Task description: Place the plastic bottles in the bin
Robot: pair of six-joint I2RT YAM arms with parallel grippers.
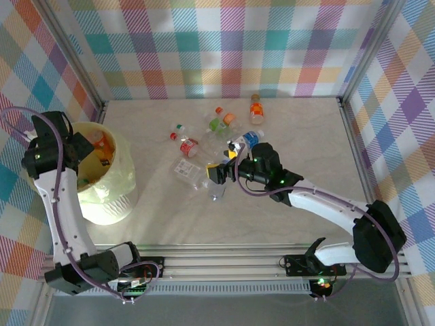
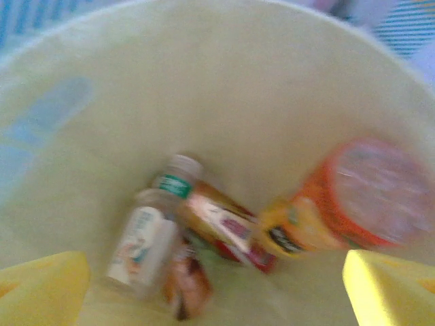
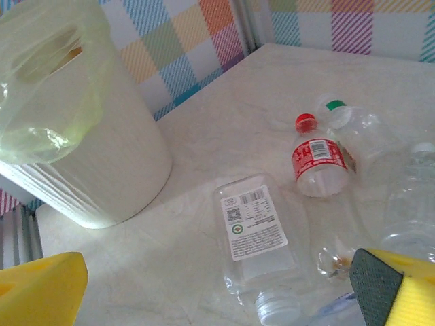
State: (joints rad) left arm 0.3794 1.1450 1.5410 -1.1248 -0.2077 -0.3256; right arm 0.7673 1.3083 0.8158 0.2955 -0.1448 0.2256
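The bin (image 1: pixel 112 204) is a pale yellow-cream bucket at the table's left. My left gripper (image 1: pixel 94 153) hangs over its mouth, open with nothing between its yellow fingertips (image 2: pixel 41 285). Inside the bin (image 2: pixel 204 81) lie an orange bottle (image 2: pixel 340 210), a clear white-labelled bottle (image 2: pixel 146 248) with a green band and a brown-and-red item, all blurred. Several plastic bottles (image 1: pixel 217 132) lie scattered mid-table. My right gripper (image 1: pixel 216 178) is open well above a flat clear bottle (image 3: pixel 255 238) with a white label and cap. A red-labelled bottle (image 3: pixel 318 159) and a green-capped one (image 3: pixel 353 125) lie beyond it.
An orange bottle (image 1: pixel 256 109) stands alone near the back wall. Checked walls and metal frame posts (image 1: pixel 348 129) close the table on three sides. A slotted rail (image 1: pixel 224 261) runs along the near edge. Bare tabletop (image 1: pixel 306 142) lies to the right of the bottles.
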